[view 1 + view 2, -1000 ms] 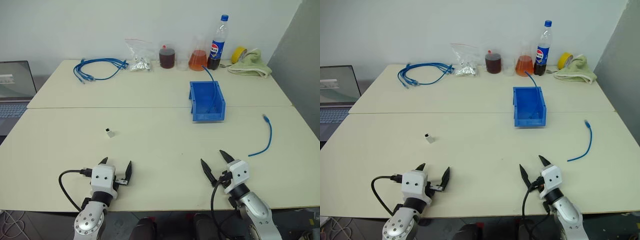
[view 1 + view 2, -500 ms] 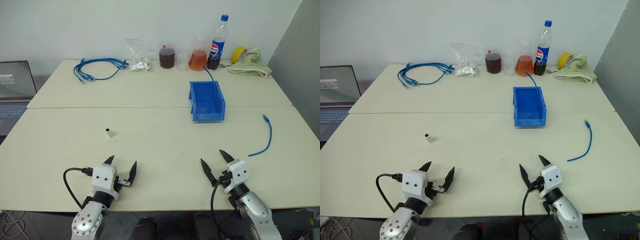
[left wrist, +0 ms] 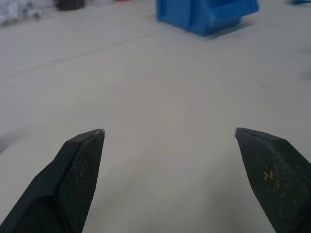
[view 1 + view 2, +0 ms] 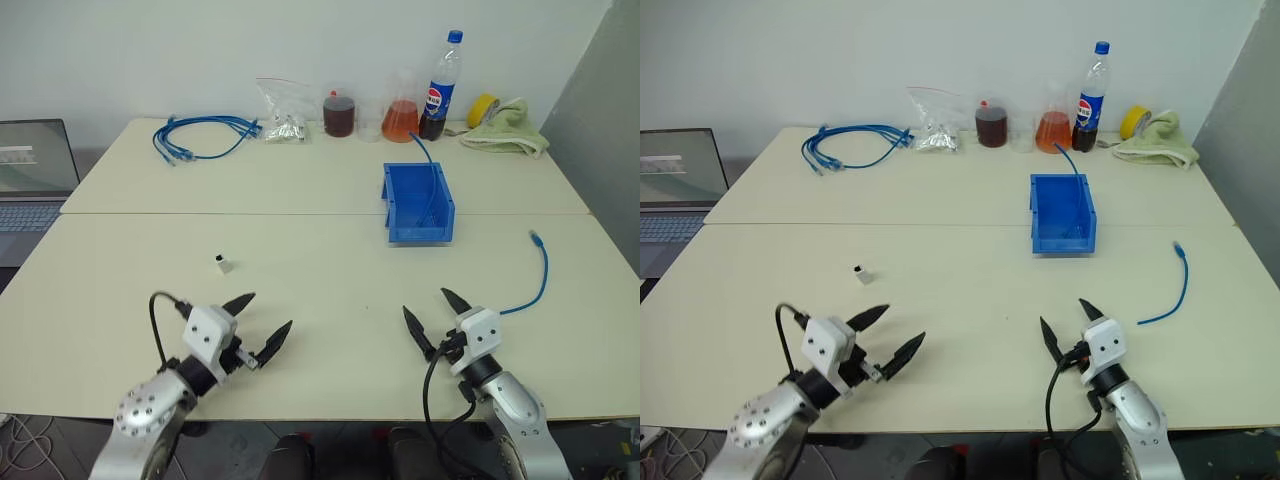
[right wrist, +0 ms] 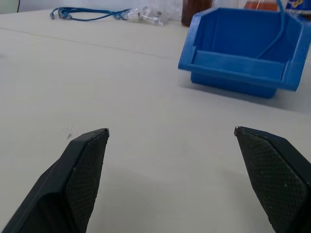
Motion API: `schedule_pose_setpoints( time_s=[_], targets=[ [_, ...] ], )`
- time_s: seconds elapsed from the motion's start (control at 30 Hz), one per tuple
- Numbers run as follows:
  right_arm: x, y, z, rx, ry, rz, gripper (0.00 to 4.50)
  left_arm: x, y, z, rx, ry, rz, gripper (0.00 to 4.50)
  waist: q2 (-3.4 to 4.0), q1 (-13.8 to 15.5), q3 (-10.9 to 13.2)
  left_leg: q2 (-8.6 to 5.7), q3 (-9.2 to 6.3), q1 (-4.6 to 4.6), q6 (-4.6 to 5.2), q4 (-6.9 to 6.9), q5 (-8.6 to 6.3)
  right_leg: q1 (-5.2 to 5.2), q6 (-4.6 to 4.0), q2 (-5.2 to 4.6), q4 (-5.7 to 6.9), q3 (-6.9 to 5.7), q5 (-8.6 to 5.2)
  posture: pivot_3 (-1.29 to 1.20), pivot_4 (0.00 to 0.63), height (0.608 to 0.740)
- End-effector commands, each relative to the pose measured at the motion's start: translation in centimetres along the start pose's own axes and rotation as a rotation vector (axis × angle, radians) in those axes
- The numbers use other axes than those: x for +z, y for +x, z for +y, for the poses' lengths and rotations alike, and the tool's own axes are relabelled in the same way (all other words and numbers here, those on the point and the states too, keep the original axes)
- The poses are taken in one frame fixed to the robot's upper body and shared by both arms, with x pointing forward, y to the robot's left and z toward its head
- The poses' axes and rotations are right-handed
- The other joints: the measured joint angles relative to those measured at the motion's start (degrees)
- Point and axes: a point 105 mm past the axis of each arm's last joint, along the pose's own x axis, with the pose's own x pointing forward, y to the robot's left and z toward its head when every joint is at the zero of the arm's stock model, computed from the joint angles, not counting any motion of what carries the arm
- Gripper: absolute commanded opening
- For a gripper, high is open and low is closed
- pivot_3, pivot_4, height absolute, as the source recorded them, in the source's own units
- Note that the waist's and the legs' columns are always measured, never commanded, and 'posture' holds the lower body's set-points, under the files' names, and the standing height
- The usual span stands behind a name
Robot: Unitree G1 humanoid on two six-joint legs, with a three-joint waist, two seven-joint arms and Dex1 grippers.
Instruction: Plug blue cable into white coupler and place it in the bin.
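Observation:
The short blue cable (image 4: pixel 540 275) lies loose and curved on the table's right side. A tiny white coupler (image 4: pixel 222 264) stands alone left of centre. Behind the middle sits the blue bin (image 4: pixel 418 203), with another blue cable rising from it. Near the front edge my left gripper (image 4: pixel 269 311) is open and empty, angled toward the middle, just in front of the coupler and apart from it. My right gripper (image 4: pixel 425 302) is open and empty too, just left of the blue cable. The right wrist view looks past my gripper (image 5: pixel 171 130) at the bin (image 5: pixel 243 53).
Along the back edge are a coiled bundle of blue cables (image 4: pixel 200 137), a plastic bag (image 4: pixel 283 120), a dark jar (image 4: pixel 338 113), an orange flask (image 4: pixel 400 118), a cola bottle (image 4: pixel 437 85), yellow tape (image 4: pixel 482 108) and a towel (image 4: pixel 510 130). A laptop (image 4: pixel 35 165) sits far left.
My left gripper has lifted and swung to point right, toward the table's middle. The right gripper has hardly moved. Both stay open.

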Motion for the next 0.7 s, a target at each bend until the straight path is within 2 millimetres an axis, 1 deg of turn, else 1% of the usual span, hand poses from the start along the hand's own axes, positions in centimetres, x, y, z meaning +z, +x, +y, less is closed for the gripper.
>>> schedule_pose_setpoints(
  time_s=[0.03, 0.1, 0.13, 0.23, 0.33, 0.5, 0.6, 0.7],
  targets=[
    [2.4, -0.4, -1.7, -0.061, -0.037, -0.079, 4.38, 2.1, 1.4, -0.4, -0.116, -0.02, -0.012, 4.5, 0.0, -0.07, 0.0, 0.01, 0.0, 0.0, 0.0, -0.01, 0.0, 0.0, 0.0, 0.01, 0.0, 0.01, 0.0, 0.0, 0.15, 0.74],
    [2.9, -0.8, -2.4, -0.089, -0.05, -0.086, 4.38, 3.2, 2.8, -1.2, -0.209, -0.009, 0.005, 4.5, 0.0, -0.04, 0.01, 0.0, -0.01, -0.02, 0.0, 0.0, 0.0, -0.01, 0.0, 0.01, 0.0, -0.01, 0.0, 0.0, 0.15, 0.74],
    [3.0, -0.9, -2.5, -0.098, -0.052, -0.086, 4.38, 3.5, 3.2, -1.5, -0.239, -0.004, 0.011, 4.5, 0.01, -0.08, 0.01, 0.0, -0.02, -0.02, 0.0, 0.0, 0.0, -0.01, 0.0, 0.02, 0.0, -0.02, 0.0, 0.0, 0.15, 0.74],
    [3.4, -1.7, -3.8, -0.172, -0.063, -0.074, 4.38, 5.3, 4.9, -2.1, -0.362, 0.029, 0.022, 4.5, 0.0, -0.06, 0.02, 0.01, 0.0, 0.0, 0.0, 0.0, 0.0, -0.01, 0.0, 0.04, 0.03, 0.01, 0.0, 0.0, 0.15, 0.74],
    [3.8, -2.4, -5.1, -0.238, -0.072, -0.058, 4.38, 6.5, 5.8, -3.2, -0.496, 0.04, 0.053, 4.5, 0.0, -0.08, 0.02, 0.0, 0.0, -0.01, 0.0, 0.01, 0.01, -0.01, 0.0, 0.06, 0.04, 0.01, 0.0, 0.0, 0.15, 0.74],
    [3.6, -3.4, -7.3, -0.338, -0.054, -0.007, 4.38, 7.2, 7.4, -3.4, -0.579, 0.087, 0.117, 4.5, 0.04, -0.4, 0.03, 0.01, 0.07, 0.0, 0.0, 0.0, 0.01, -0.05, 0.0, 0.09, 0.03, 0.08, 0.0, 0.0, 0.15, 0.74],
    [3.2, -3.9, -8.7, -0.414, -0.025, 0.026, 4.38, 6.9, 7.6, -3.8, -0.61, 0.103, 0.153, 4.5, 0.04, -0.34, 0.03, 0.04, 0.03, -0.01, 0.0, -0.01, 0.0, -0.07, -0.01, 0.14, 0.04, 0.08, 0.0, 0.0, 0.15, 0.74],
    [2.5, -4.4, -11.0, -0.495, -0.018, 0.088, 4.38, 6.5, 8.1, -4.2, -0.623, 0.142, 0.182, 4.5, 0.04, -0.3, 0.04, 0.04, 0.05, -0.02, 0.0, 0.0, 0.0, -0.08, -0.01, 0.14, 0.04, 0.12, 0.0, 0.0, 0.15, 0.74]
  ],
)
